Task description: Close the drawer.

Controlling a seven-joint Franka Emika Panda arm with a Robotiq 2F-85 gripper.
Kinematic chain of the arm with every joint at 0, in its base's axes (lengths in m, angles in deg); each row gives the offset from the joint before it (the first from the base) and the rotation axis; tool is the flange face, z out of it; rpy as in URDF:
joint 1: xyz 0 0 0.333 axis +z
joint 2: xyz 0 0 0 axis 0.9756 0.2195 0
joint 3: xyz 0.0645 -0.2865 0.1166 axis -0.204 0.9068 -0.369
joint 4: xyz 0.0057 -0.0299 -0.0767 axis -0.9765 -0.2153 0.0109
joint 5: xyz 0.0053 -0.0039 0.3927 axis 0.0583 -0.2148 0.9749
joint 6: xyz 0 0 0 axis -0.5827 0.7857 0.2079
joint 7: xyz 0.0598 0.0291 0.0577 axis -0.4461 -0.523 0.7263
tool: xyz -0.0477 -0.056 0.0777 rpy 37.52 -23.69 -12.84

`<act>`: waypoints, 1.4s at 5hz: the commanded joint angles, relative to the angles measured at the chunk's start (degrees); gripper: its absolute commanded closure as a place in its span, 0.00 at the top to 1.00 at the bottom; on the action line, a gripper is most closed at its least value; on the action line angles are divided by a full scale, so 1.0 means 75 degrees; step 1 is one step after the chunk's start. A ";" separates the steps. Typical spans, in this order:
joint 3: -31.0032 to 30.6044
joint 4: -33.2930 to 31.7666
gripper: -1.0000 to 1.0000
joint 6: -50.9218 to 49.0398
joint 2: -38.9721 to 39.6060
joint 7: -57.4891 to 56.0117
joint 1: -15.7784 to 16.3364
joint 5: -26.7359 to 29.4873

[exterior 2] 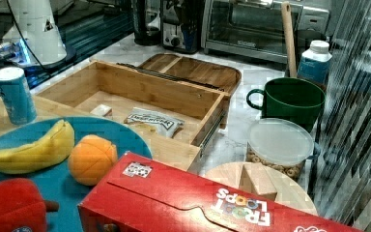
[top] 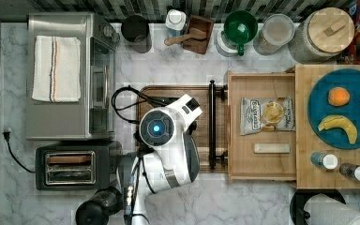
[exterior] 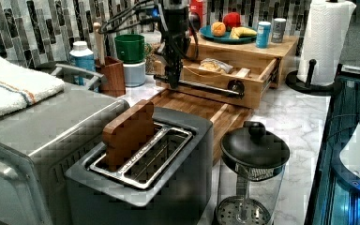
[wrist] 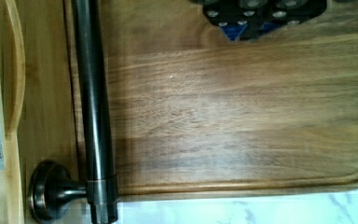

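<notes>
We see gripper (exterior: 173, 79) just short of shallow light-wood drawer's (top: 261, 133) long dark bar handle (top: 212, 124), bar crosswise ahead; finger state: nearly closed.

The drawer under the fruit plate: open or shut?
Open: the drawer is pulled out, exposing a chip bag inside.

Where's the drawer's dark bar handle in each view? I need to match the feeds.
Top view: handle runs vertically at centre, left of the drawer.
Left view: upper centre, along the drawer front, below the arm.
Right view: thin dark line on the drawer's far edge.
Wrist view: thick vertical bar at left.
Shared landmark: the brown cutting board beside it.
</notes>
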 commanded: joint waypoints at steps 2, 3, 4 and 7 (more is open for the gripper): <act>0.0591 -0.0477 0.00 0.0906 0.0483 -0.1261 -0.0492 -0.0893; 0.0760 -0.0360 0.00 0.0800 0.0384 -0.1845 -0.0693 -0.0925; 0.0901 -0.0285 0.00 0.1049 0.0338 -0.2621 -0.1107 -0.0941; 0.1719 -0.0094 0.00 0.1787 0.0356 -0.4101 -0.1656 -0.0252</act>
